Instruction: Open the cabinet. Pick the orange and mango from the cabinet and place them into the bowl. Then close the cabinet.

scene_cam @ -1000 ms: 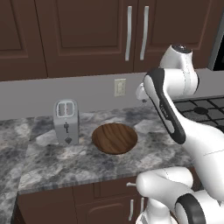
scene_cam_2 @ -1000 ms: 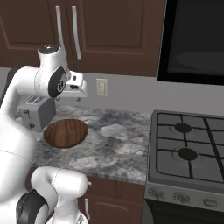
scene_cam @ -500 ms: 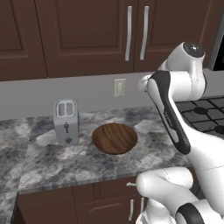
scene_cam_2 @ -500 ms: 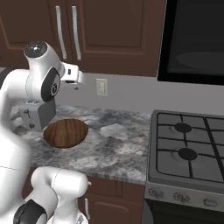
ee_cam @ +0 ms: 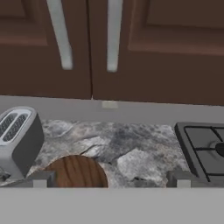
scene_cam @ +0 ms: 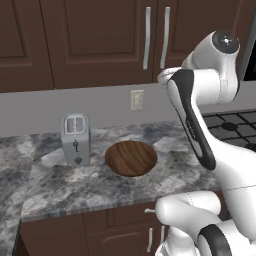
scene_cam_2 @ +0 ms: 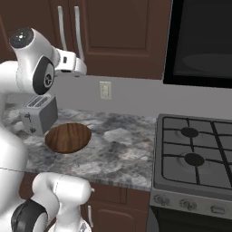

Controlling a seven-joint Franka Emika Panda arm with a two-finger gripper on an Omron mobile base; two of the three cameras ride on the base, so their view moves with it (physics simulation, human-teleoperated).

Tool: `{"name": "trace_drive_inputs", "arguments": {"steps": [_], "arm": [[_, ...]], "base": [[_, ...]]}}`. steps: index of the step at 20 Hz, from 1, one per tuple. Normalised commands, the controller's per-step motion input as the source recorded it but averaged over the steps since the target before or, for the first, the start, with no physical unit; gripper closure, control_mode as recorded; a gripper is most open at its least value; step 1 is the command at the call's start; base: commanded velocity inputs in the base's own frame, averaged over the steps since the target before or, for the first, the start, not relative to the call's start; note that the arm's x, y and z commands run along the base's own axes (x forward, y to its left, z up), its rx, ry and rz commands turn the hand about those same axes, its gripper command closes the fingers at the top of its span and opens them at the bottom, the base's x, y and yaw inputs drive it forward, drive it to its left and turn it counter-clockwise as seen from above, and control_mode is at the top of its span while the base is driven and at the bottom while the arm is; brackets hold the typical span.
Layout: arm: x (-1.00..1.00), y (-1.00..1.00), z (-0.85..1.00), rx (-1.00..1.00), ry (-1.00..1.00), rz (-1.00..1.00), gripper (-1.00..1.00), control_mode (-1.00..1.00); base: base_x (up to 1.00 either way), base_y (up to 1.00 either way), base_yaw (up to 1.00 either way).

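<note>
The cabinet point(scene_cam: 100, 40) hangs over the counter with both dark brown doors shut. Its two silver bar handles point(ee_cam: 59, 37) point(ee_cam: 113, 37) stand side by side straight ahead in the hand view. My gripper point(ee_cam: 111, 180) is open, with the fingertips point(ee_cam: 41, 179) wide apart and nothing between them. It is held up in front of the doors' lower edge, apart from the handles. The wooden bowl point(scene_cam: 131, 158) point(scene_cam_2: 68, 137) point(ee_cam: 78, 172) sits empty on the counter below. The orange and the mango are hidden.
A silver toaster point(scene_cam: 75, 139) point(scene_cam_2: 40, 112) stands left of the bowl. A gas stove point(scene_cam_2: 199, 154) point(ee_cam: 205, 148) lies to the right under a black appliance point(scene_cam_2: 199, 41). A wall outlet point(scene_cam: 136, 99) sits on the backsplash. My own arm point(scene_cam: 195, 115) blocks the right of the left base view.
The arm has lifted and the hand has risen from above the counter toward the bottom of the cabinet doors. The jaws stay open.
</note>
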Motion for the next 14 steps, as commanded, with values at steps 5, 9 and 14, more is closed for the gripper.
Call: {"name": "trace_drive_inputs", "arguments": {"steps": [5,9,14], "arm": [[0.01,0.00,0.41,0.00,-0.17,-0.10,-1.00,-1.00],[0.01,0.00,0.29,0.00,-0.16,-0.08,-1.00,-1.00],[0.01,0.00,0.23,0.04,-0.14,-0.04,-1.00,-1.00]], "base": [[0.00,0.00,0.00],[0.00,0.00,0.00],[0.00,0.00,0.00]]}}
